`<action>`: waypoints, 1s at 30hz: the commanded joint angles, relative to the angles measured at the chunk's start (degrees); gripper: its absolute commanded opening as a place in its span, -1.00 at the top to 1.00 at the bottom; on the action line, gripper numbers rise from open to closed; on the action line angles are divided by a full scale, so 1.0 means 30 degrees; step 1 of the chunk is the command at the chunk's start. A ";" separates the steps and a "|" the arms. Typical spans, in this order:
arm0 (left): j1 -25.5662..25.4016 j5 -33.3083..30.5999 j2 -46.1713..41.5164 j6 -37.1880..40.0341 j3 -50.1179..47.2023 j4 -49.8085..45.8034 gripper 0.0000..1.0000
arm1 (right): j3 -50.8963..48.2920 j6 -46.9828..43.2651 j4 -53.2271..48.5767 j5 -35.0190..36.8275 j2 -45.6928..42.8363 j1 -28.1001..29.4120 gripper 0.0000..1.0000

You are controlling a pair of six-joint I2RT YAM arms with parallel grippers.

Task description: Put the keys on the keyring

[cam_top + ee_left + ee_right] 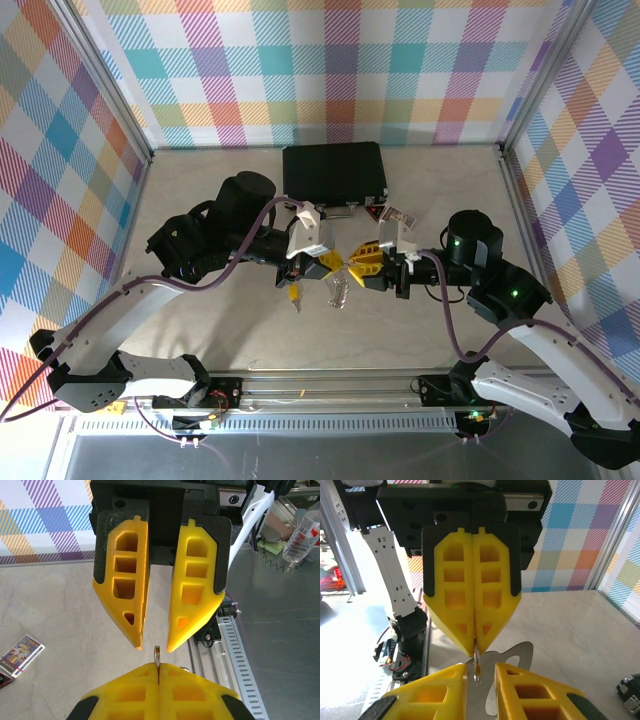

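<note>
There's the left gripper (158,672) over the middle of the worktop (250,335), tips pressed together and clamped on the keyring (157,653), a thin loop poking out. The right gripper (480,669) meets it tip to tip, jaws narrowly apart either side of the loop, with a yellow-headed key (294,293) just beside, toward the near edge

Layout on the counter (450,180), from above.
The left hand (318,262) reaches in from the left, the right hand (362,268) from the right, tips nearly touching above mid-counter. The keyring (338,290) is just in front of them, the key (294,293) to its left. The case (333,170) lies behind, near the back wall, a small box (398,216) by its right near corner.
</note>
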 commanded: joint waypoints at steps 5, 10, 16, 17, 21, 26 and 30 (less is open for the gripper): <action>-0.0238 0.0193 0.0066 0.0226 0.0582 -0.0091 1.00 | 0.0630 -0.0498 -0.0514 -0.0866 0.0260 0.0163 0.50; -0.0340 0.0133 0.0167 0.0291 0.0597 -0.0169 1.00 | 0.0582 -0.0439 -0.0306 -0.0650 0.0338 0.0169 0.60; -0.0493 0.0160 0.0164 0.0242 0.0512 -0.0041 1.00 | 0.0536 -0.0337 -0.0168 -0.0601 0.0645 0.0286 0.78; -0.0504 0.0204 0.0108 0.0158 0.0415 0.0095 1.00 | 0.0532 -0.0351 -0.0207 -0.0546 0.0659 0.0286 0.87; -0.0524 0.0306 -0.0435 -0.0546 -0.0419 0.1468 1.00 | 0.0440 -0.0498 -0.0154 -0.0103 0.0511 0.0319 1.00; -0.0504 0.0354 -0.1569 -0.3551 -0.2734 0.5653 0.60 | -0.0168 0.0142 0.0902 -0.0286 -0.0212 0.0316 1.00; -0.0495 0.1276 -0.3201 -0.7319 -0.6034 1.1881 0.26 | -0.0858 0.1280 0.2237 -0.1159 -0.0531 0.0316 1.00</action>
